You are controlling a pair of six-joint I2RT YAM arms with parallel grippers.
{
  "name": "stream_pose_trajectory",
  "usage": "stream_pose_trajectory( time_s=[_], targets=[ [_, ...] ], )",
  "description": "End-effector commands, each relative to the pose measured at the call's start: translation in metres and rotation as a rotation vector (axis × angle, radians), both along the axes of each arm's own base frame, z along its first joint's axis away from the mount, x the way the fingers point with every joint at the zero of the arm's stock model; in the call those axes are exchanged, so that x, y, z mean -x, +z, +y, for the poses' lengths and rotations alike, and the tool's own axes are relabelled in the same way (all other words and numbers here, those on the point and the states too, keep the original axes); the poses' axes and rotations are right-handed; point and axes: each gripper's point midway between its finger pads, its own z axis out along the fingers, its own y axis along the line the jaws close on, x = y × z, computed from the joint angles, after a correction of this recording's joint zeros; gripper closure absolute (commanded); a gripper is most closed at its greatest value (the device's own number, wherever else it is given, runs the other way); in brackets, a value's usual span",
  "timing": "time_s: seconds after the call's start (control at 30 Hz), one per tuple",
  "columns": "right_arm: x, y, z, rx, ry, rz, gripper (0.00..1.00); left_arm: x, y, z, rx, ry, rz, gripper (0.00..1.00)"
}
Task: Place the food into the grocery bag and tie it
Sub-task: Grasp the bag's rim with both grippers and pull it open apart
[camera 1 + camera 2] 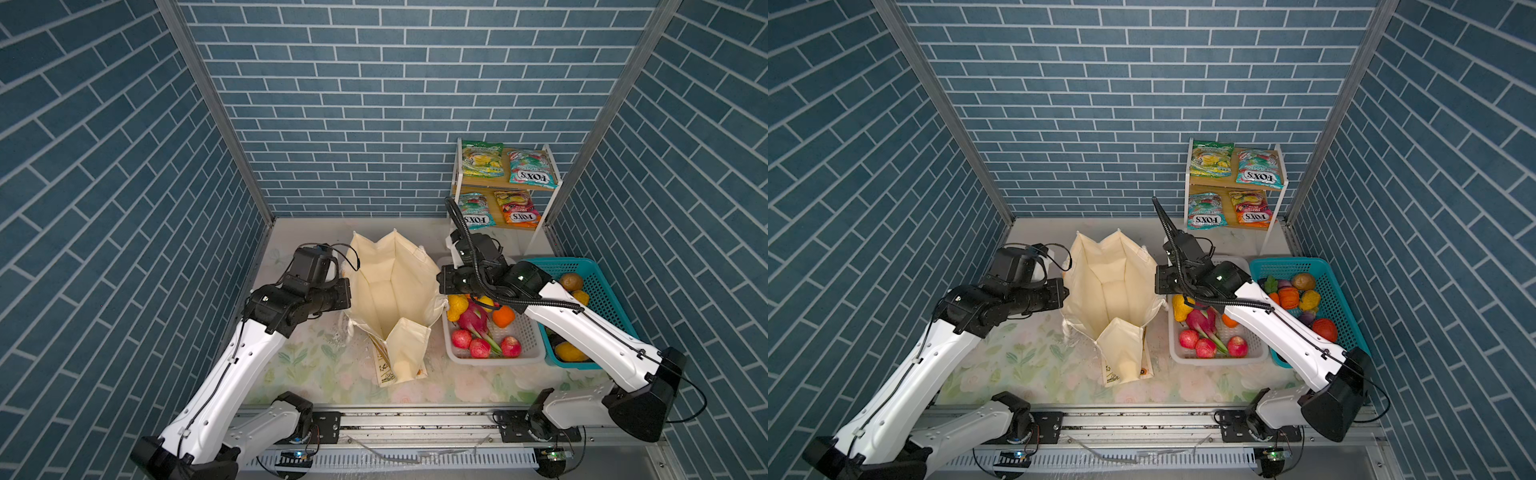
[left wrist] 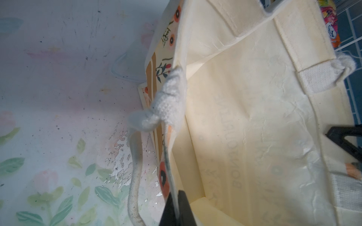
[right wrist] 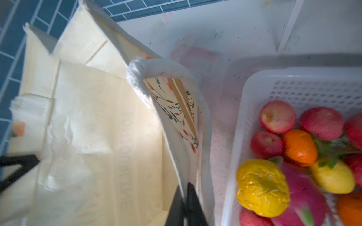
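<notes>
I have the left gripper (image 2: pixel 177 209) pinched tight on one side wall of the grocery bag (image 1: pixel 390 286) and the right gripper (image 3: pixel 185 209) pinched on the opposite wall, so the bag stands open and upright between them at the centre of both top views. The fruit (image 1: pixel 473 318) sits outside it in a white basket (image 1: pixel 494 360) just right of the bag, and FOX'S packets (image 1: pixel 532 168) lie on a small shelf rack (image 1: pixel 506 170) at upper right. Everything stands on a worn floral tabletop (image 1: pixel 324 374), boxed in by blue brick-pattern walls (image 1: pixel 374 104).
</notes>
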Motion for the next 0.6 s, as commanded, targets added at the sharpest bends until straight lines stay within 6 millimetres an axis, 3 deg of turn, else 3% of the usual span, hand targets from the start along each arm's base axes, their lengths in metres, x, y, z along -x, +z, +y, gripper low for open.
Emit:
stream_pose_trajectory(
  time_s=[0.0, 0.37, 0.5, 0.57],
  targets=[
    [-0.002, 0.010, -0.003, -0.010, -0.027, -0.015, 1.00, -0.003, 0.006, -0.004, -0.016, -0.033, -0.002, 1.00],
    [-0.001, 0.017, -0.017, -0.063, -0.128, -0.033, 1.00, -0.017, 0.008, -0.021, -0.049, -0.139, 0.036, 1.00],
    [0.001, 0.015, -0.022, -0.048, -0.148, -0.033, 1.00, -0.020, 0.005, -0.022, -0.058, -0.146, 0.048, 0.77],
    [0.001, 0.013, -0.023, -0.052, -0.158, -0.031, 1.00, -0.022, 0.007, -0.024, -0.056, -0.152, 0.044, 0.73]
  ],
)
